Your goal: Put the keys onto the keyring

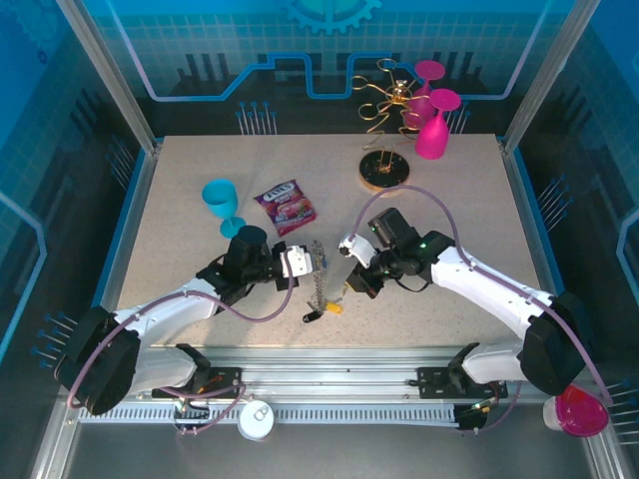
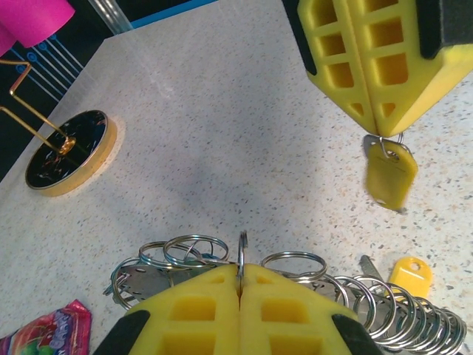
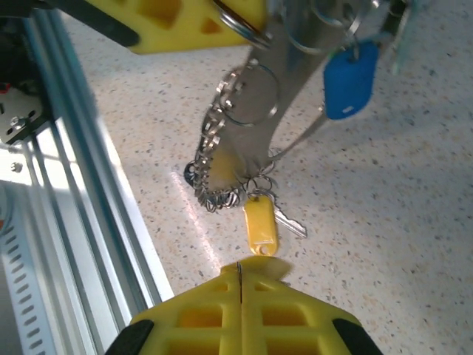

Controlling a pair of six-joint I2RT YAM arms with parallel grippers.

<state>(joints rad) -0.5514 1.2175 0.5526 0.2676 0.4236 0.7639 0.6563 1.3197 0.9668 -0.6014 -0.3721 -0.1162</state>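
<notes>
The keyring (image 2: 242, 248) stands on edge, pinched between the closed fingers of the left claw (image 2: 240, 272). Its thin loop rises just past the fingertips. Its chain (image 1: 319, 289) of silvery rings hangs from that claw down to the table (image 1: 170, 249) and bunches up there, just beside the fingers. In the right wrist view a blue key (image 3: 349, 81) hangs close to the left claw, up among the rings and off the table.

The right claw (image 2: 378, 132) is also closed, its fingers pressed together on a small ring. A yellow key (image 2: 390, 176) dangles straight down from that ring, clear of the table. It hangs near the keyring but does not touch it. A second yellow key (image 2: 410, 274) lies flat on the table near the end of the chain; I cannot tell whether it is linked to the chain.

Seen from above, the two claws face each other near the middle of the table, with the chain hanging between their tips. A snack packet (image 1: 286, 207) and a blue cup (image 1: 222, 200) sit just beyond the left claw. A gold wire stand (image 1: 384, 170) and pink cups (image 1: 432, 135) stand at the far edge, well apart from the keyring.
</notes>
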